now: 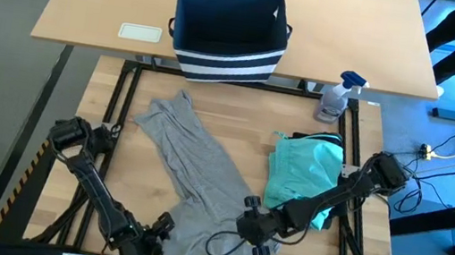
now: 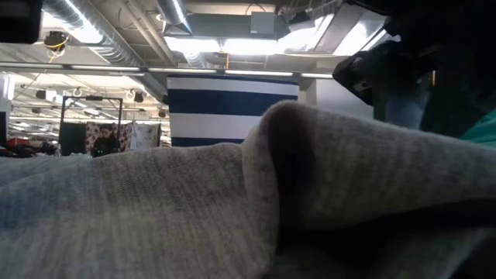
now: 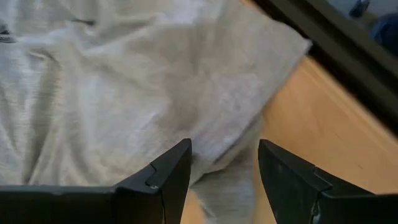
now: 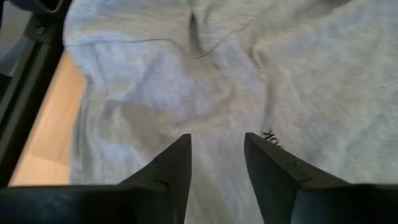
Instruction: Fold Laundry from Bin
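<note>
While the grey T-shirt lies crumpled in a long diagonal band across the wooden work table, running from near the far left toward the near edge, a teal piece sits bunched to its right, just beside it. Small dark lettering shows on the grey cloth in the right wrist view. Beyond the work table, the bin stands upright on a second, paler table, well apart from both garments.

At the shirt's near end, the right gripper hovers just above the grey fabric, fingers parted with nothing between them. Over the shirt's near left edge, the left gripper also has its fingers apart and empty.

A spray bottle stands near the work table's far right corner.
</note>
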`<state>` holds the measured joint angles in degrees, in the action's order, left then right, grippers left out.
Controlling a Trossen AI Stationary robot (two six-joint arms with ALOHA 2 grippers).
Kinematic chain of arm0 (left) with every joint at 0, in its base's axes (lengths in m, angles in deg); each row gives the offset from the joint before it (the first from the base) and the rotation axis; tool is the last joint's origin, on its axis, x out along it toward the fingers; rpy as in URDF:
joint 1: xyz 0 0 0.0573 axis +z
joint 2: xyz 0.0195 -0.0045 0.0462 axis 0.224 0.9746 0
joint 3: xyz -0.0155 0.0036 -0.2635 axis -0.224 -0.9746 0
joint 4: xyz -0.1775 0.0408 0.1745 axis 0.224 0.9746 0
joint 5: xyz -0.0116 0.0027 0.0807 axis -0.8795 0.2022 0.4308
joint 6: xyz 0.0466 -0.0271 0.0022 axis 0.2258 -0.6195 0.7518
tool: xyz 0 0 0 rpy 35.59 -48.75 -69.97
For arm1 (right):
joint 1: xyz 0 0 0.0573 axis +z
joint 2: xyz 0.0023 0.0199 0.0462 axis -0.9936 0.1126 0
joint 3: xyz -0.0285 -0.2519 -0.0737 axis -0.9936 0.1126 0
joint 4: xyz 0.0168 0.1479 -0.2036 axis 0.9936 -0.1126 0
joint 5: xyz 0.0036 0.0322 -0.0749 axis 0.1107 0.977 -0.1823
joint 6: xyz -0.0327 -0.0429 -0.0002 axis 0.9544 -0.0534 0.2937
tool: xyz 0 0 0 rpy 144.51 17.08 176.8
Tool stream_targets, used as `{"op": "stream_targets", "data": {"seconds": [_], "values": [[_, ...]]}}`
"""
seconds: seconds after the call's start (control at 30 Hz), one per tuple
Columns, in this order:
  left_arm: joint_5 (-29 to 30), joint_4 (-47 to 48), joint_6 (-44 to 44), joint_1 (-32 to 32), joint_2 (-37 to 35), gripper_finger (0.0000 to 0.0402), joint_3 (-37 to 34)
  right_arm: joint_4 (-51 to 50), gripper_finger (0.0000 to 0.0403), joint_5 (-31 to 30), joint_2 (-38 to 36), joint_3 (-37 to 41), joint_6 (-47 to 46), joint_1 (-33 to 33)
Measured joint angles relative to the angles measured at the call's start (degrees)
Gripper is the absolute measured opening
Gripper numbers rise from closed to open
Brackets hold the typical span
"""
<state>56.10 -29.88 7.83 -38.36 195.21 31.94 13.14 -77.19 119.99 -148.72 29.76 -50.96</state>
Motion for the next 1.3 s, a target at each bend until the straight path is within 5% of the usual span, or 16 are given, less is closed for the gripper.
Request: {"op": "stream_targets", "data": {"seconds": [0.2,0.53,0.8,1.0,1.3], "values": [[0.76,0.18,1.85,-0.23,3.46,0.0180,0.15,0.22,0.0166,-1.46,0.00,0.00,0.02,-0.46],[11.57,1.47,2.38,-0.03,4.64,0.0161,-0.02,0.33,0.0167,-3.19,0.04,0.02,0.26,-0.83],[9.56,3.47,3.17,1.68,4.71,0.0015,5.30,0.35,0.0167,-5.29,0.04,0.04,1.48,-0.83],[8.53,13.77,5.04,4.53,4.69,0.0005,15.02,0.35,0.0167,-8.20,0.04,0.04,2.75,-0.76],[-4.24,19.13,11.85,12.00,4.64,0.0002,22.43,-0.75,0.0167,-12.90,-0.77,0.07,4.13,-0.68]]}}
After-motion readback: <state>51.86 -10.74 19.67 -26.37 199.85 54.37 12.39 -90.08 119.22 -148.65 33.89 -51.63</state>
